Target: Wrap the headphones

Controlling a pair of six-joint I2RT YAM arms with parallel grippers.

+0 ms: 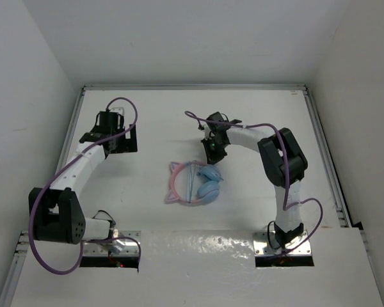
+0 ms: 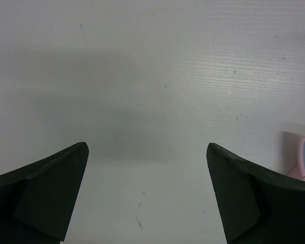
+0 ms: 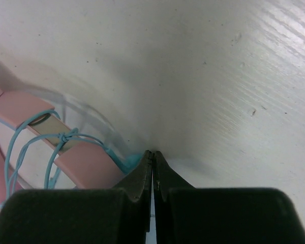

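Headphones (image 1: 193,184) lie flat mid-table (image 1: 153,115), between the two arms and nearer the right one. The pink headband (image 3: 86,165) faces the left side and the light blue ear cups (image 1: 210,182) are folded together on the right. In the right wrist view the teal cable (image 3: 28,140) loops over the headband in a few turns and crosses itself at one spot, so wrapping looks done.

Right gripper (image 3: 152,152) is down at the far edge of the headphones with its jaws pressed together. A teal end runs into the tips, so it probably pinches the cable there and is about to let go of the loose end. The contact itself is hidden behind the fingertips, so I can't be sure.

Left gripper (image 2: 146,146) is parked well apart at far left, raised over bare table, jaws spread with nothing between them. Only a pink corner of the headphones shows at the edge of its view. It seems to be kept clear so it doesn't snag the cable.
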